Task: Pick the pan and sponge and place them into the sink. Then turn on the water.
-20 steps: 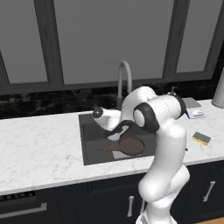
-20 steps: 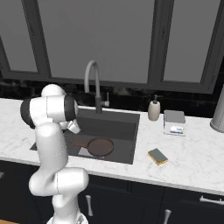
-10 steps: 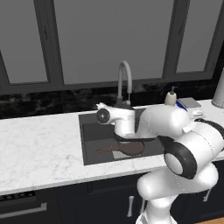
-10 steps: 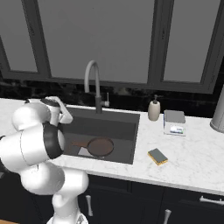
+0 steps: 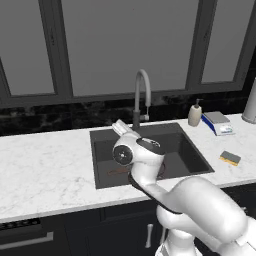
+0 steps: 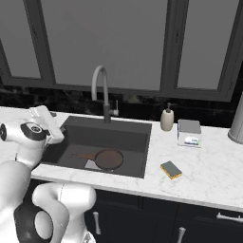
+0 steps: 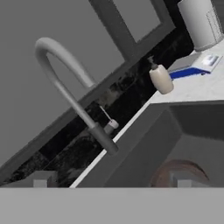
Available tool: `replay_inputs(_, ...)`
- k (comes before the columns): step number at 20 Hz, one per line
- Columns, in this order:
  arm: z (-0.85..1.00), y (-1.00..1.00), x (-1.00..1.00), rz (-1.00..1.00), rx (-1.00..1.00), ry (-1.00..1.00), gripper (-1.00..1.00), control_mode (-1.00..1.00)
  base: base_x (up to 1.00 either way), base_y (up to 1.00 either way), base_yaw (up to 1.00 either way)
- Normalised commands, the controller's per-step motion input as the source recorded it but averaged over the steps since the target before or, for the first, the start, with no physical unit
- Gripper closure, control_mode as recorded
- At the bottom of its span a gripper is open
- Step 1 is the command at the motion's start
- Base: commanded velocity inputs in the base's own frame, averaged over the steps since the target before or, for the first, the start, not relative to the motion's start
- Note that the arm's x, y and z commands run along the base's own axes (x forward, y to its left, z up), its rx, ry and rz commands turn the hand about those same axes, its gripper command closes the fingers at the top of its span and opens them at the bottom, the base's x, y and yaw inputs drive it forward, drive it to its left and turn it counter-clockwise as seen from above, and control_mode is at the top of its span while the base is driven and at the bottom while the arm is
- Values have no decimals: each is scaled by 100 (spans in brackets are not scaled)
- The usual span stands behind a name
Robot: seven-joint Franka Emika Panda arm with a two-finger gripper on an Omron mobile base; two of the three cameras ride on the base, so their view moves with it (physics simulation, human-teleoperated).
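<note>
Brown pan (image 6: 109,158), handle pointing left

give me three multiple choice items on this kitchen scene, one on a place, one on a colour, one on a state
1. Where is the pan?
A. on the counter
B. in the sink
C. held by the fingers

2. What colour is the sponge?
A. red
B. yellow with a dark grey top
C. white

3. What state is the faucet in?
A. running
B. no stream showing
C. snapped off

Answers:
1 B, the pan lies on the basin floor.
2 B, as seen on the counter right of the sink.
3 B, nothing falls from its spout.
</note>
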Motion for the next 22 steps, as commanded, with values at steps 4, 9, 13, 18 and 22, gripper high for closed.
replay_inputs(4,54,-32,-100,0,41,-8,-100,-100,0,0,0)
replay_inputs(9,47,-72,-100,-2,53,-9,-100,-100,0,0,0)
replay_inputs(13,26,-96,-100,-14,55,-1,-100,-100,0,0,0)
replay_inputs(18,5,-99,-90,-22,53,1,-100,-100,0,0,0)
replay_inputs(22,0,-100,-68,-26,47,2,-100,-100,0,0,0)
